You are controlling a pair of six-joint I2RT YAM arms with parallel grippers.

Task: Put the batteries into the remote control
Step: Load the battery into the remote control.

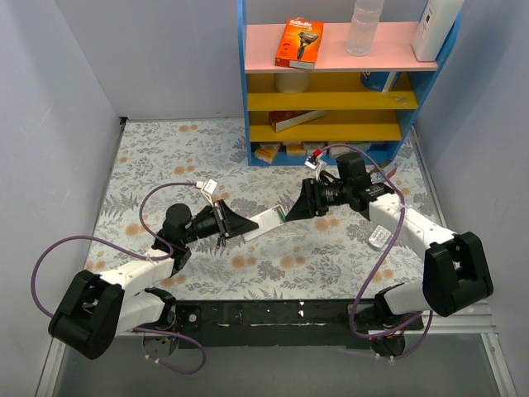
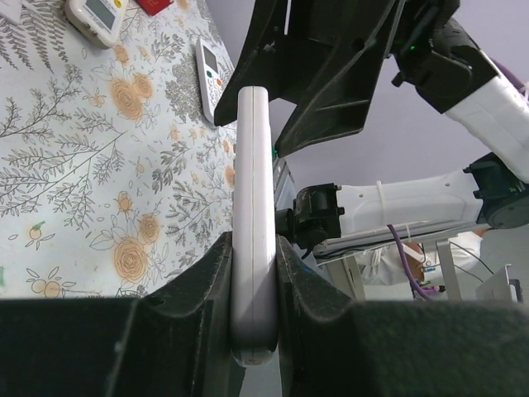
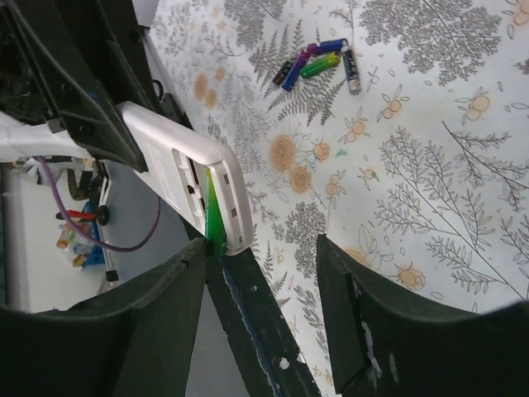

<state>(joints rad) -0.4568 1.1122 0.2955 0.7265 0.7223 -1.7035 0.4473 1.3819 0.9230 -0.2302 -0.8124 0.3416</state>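
Observation:
My left gripper [image 2: 254, 273] is shut on the remote control [image 2: 252, 207], a slim white remote held on edge above the table. In the top view the left gripper [image 1: 246, 227] grips the remote control [image 1: 266, 222] at one end. In the right wrist view the remote control [image 3: 186, 174] shows its open back, with a green battery [image 3: 213, 211] lying in the bay. My right gripper [image 3: 260, 277] is open, and one of its fingers [image 3: 178, 281] touches the green battery's end. From above, the right gripper [image 1: 291, 211] meets the remote's far end. Several loose batteries [image 3: 318, 62] lie together on the table.
A longer white remote [image 2: 209, 74] and a smaller rounded white remote [image 2: 97, 18] lie on the floral tablecloth. The longer white remote [image 1: 378, 237] rests beside the right arm. A blue and yellow shelf [image 1: 339, 99] with boxes and a bottle stands at the back.

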